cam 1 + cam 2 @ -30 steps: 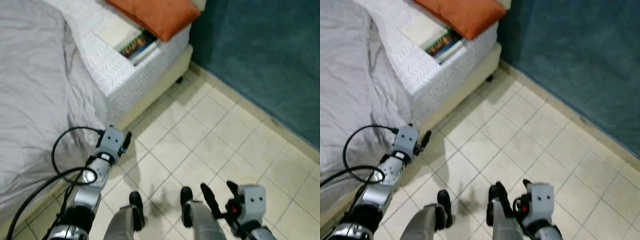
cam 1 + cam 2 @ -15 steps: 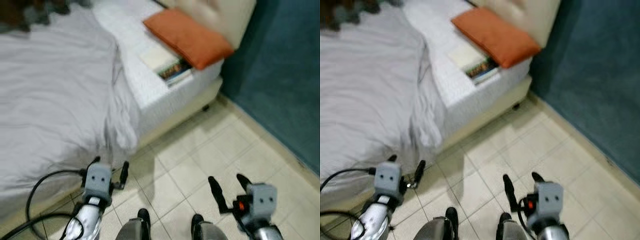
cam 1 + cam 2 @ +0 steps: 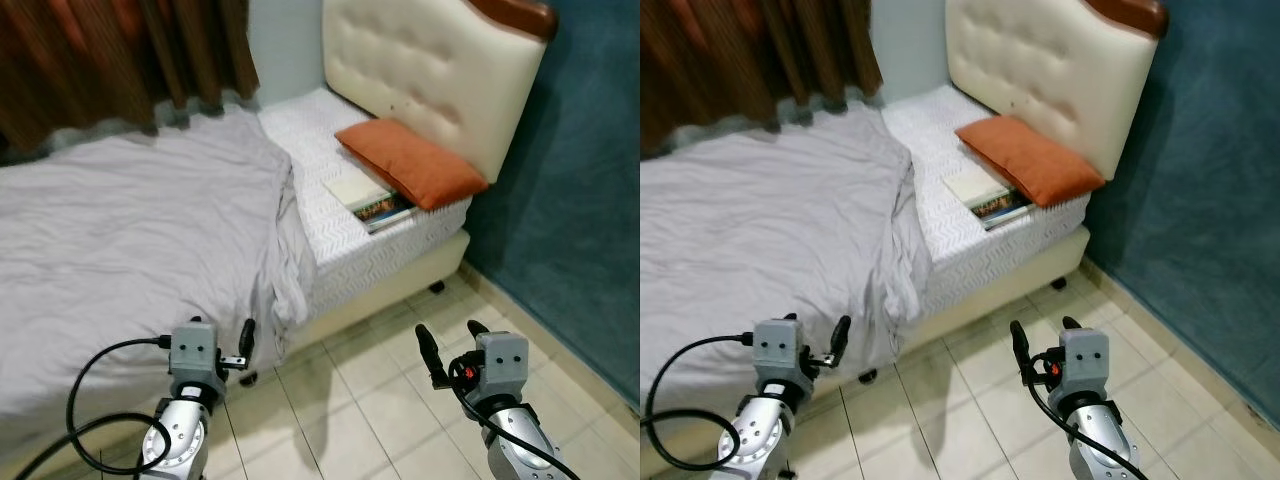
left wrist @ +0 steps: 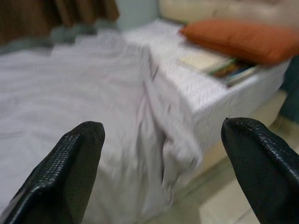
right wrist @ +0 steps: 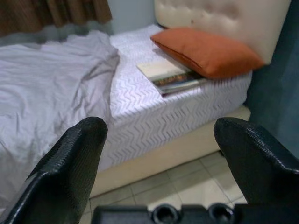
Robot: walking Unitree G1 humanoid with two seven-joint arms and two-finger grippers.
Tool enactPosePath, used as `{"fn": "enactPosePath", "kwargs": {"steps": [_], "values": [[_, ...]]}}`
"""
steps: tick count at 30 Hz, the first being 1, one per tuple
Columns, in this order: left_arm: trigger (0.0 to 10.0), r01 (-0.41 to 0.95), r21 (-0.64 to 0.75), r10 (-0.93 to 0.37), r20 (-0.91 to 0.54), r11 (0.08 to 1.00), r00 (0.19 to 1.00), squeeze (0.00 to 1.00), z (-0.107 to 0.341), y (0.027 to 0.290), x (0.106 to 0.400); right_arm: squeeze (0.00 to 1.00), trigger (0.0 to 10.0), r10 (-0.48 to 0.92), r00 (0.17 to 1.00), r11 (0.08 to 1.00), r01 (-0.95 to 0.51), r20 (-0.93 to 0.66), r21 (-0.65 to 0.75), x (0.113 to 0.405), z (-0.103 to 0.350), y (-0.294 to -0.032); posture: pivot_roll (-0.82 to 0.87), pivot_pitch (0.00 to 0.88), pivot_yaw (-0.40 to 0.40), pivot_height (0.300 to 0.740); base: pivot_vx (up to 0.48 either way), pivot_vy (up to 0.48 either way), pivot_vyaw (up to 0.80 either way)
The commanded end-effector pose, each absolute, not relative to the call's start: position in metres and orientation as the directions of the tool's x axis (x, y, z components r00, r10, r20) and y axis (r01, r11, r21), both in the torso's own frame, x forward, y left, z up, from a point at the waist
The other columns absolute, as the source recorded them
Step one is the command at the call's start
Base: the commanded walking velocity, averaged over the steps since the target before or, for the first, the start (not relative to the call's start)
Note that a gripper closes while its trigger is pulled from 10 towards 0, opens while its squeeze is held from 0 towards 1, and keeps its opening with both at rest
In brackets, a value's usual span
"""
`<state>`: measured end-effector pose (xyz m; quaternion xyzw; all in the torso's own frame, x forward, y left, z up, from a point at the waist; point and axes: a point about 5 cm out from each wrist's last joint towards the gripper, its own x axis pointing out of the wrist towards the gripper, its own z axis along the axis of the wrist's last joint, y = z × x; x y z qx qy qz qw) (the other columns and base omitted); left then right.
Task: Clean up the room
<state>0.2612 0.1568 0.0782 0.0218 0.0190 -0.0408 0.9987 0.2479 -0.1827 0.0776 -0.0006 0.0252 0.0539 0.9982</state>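
Observation:
A bed stands ahead with a rumpled grey sheet (image 3: 130,230) pulled back from the white zigzag mattress (image 3: 345,245). An orange pillow (image 3: 420,165) lies at the head end. A short stack of books (image 3: 368,198), pale one on top, rests beside it near the mattress edge. My left gripper (image 3: 220,330) is held low by the bed's side, open and empty, facing the hanging sheet (image 4: 159,121). My right gripper (image 3: 452,340) hovers over the floor tiles, open and empty, facing the books (image 5: 173,77) and pillow (image 5: 205,51).
A cream tufted headboard (image 3: 430,80) backs the bed. Brown curtains (image 3: 110,60) hang behind the bed on the left, and a dark blue wall (image 3: 590,180) runs along the right. Beige floor tiles (image 3: 370,390) lie between the bed and the wall.
The camera has tilted up and turned: headboard and curtains have come into view, my feet have dropped out. Both grippers stay open, low in front.

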Motion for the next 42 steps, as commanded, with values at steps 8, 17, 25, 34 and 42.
{"fn": "enactPosePath", "kwargs": {"steps": [8,17,25,34,42], "values": [[10.0,0.095,-0.027,-0.097,-0.067,0.995,0.993,0.00,0.069,0.154,0.258,0.00,10.0,0.124,0.990,0.992,-0.125,-0.065,-0.012,0.249,0.072,-0.183,-0.08,0.000,0.029,0.740,0.374,0.000,0.00],[10.0,0.111,-0.041,-0.114,-0.097,0.993,0.989,0.00,0.060,0.150,0.259,0.00,10.0,0.144,0.985,0.989,-0.145,-0.091,0.001,0.244,0.066,-0.186,-0.08,0.039,0.009,0.740,0.480,0.000,0.00],[10.0,0.188,-0.002,-0.187,-0.099,0.982,0.977,0.00,0.061,0.144,0.267,0.00,10.0,0.161,0.983,0.987,-0.162,-0.091,0.005,0.245,0.062,-0.180,-0.09,0.031,0.018,0.740,0.480,0.000,0.00],[10.0,0.226,-0.020,-0.226,-0.124,0.974,0.966,0.00,0.058,0.136,0.268,0.00,10.0,0.159,0.983,0.987,-0.159,-0.090,0.010,0.243,0.060,-0.180,-0.10,0.057,0.023,0.740,0.480,0.000,0.00],[10.0,0.272,-0.032,-0.270,-0.279,0.962,0.922,0.00,0.038,0.123,0.292,0.00,10.0,0.165,0.981,0.986,-0.164,-0.106,0.012,0.236,0.059,-0.180,-0.13,0.106,0.018,0.740,0.240,0.000,0.00]]}}
